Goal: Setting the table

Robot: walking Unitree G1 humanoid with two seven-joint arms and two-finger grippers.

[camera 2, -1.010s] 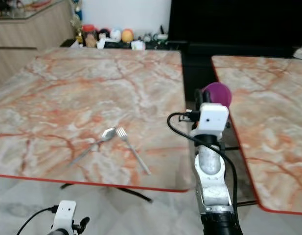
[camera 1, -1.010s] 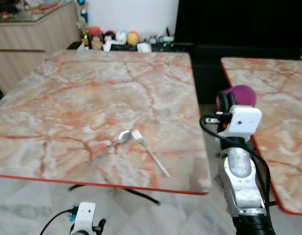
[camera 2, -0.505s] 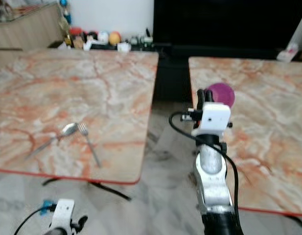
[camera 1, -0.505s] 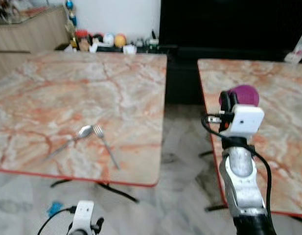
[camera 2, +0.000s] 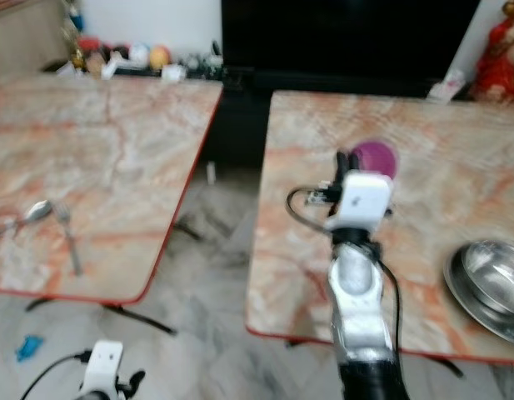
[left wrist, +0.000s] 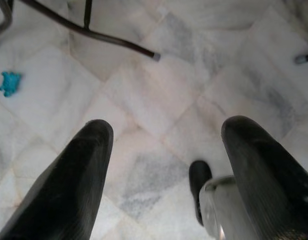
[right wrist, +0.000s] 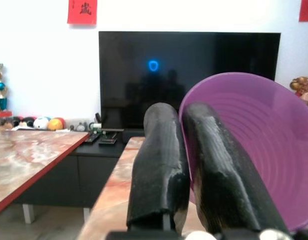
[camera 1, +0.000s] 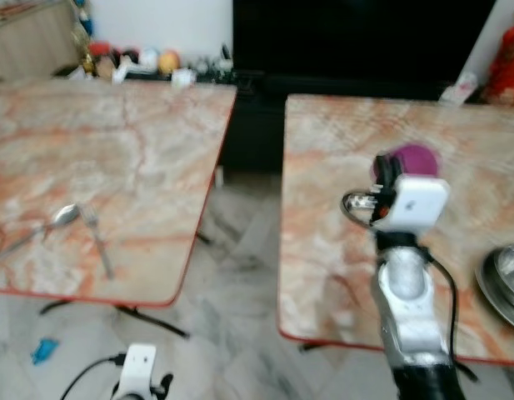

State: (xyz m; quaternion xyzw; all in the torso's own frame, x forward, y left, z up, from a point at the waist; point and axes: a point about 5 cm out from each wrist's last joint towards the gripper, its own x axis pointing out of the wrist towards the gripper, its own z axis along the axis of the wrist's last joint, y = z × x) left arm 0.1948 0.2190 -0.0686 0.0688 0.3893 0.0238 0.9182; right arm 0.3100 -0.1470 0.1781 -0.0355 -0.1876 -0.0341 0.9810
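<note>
Nearest, low on the left, the left gripper (left wrist: 161, 165) is hung over the pale tiled floor (left wrist: 158, 85) with its fingers spread wide and nothing between them. On the left table (camera 1: 140, 158) a spoon (camera 1: 61, 218) and fork (camera 1: 97, 242) are laid together. Above the right table (camera 2: 306, 167), the purple bowl (right wrist: 243, 135) is held by its rim, pinched between the fingers of the raised right gripper (right wrist: 183, 145). A steel bowl (camera 2: 490, 283) is set near that table's front edge. Farther off, a dark television (right wrist: 188, 75) is seen.
</note>
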